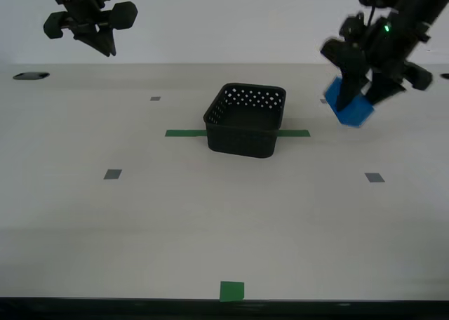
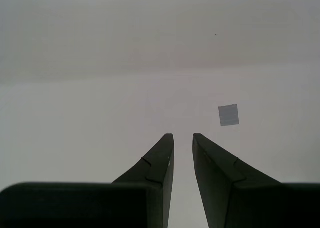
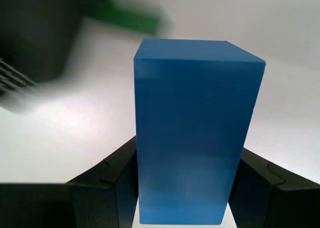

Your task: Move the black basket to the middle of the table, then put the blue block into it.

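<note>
The blue block (image 1: 349,104) hangs in the air at the exterior view's right, clear of the desk (image 1: 175,222), clamped between the jaws of my first gripper (image 1: 358,95). In the first wrist view the block (image 3: 192,133) fills the space between the two black fingers (image 3: 115,188), which press on its opposite long faces, so the hold looks firm. It sits tilted in the exterior view, one corner lowest.

The step in hand, as I judge it, is carrying the block across to the black basket (image 1: 245,120) and letting it go inside. To do it well I should keep the block high enough that its low corner passes over the near rim, bring it over the middle of the opening and not the wall, lower it some way inside, and only then part the jaws. A release from too high could let the block bounce or nudge the light basket off its spot.

The basket stands upright on the green tape strip (image 1: 186,132), about mid-desk. What I can see of its inside shows nothing in it; the near wall hides the floor.

My second gripper (image 1: 91,25) hangs raised at the exterior view's left, well apart from the basket. Its jaws stand a narrow gap apart and hold nothing, with a grey square (image 2: 229,115) on the desk beyond them.
</note>
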